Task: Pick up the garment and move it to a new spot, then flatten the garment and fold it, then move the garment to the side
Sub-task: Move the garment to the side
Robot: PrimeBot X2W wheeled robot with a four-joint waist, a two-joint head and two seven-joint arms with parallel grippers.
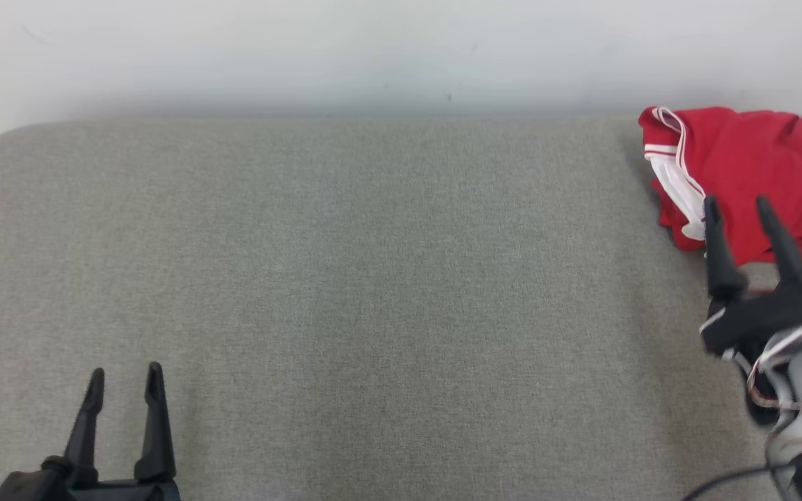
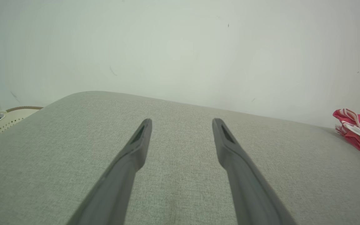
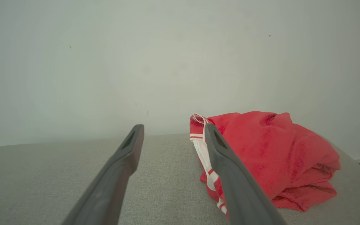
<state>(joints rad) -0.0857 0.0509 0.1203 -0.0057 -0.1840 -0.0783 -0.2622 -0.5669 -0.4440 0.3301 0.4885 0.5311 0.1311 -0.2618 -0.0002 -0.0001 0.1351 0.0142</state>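
Observation:
The garment (image 1: 749, 170) is a crumpled red piece with white striped trim, bunched at the far right corner of the grey padded table (image 1: 373, 292). It also appears as a heap (image 3: 273, 156) in the right wrist view and at the right edge (image 2: 359, 131) of the left wrist view. My right gripper (image 1: 738, 205) hovers open just in front of the garment, its fingertips overlapping the near edge, nothing between them. My left gripper (image 1: 126, 376) rests open low at the near left, far from the garment.
A pale wall (image 1: 373, 49) runs behind the table's far edge. A cream perforated basket (image 2: 2, 120) sits beyond the table's left side. Cables (image 1: 777, 417) hang around my right forearm.

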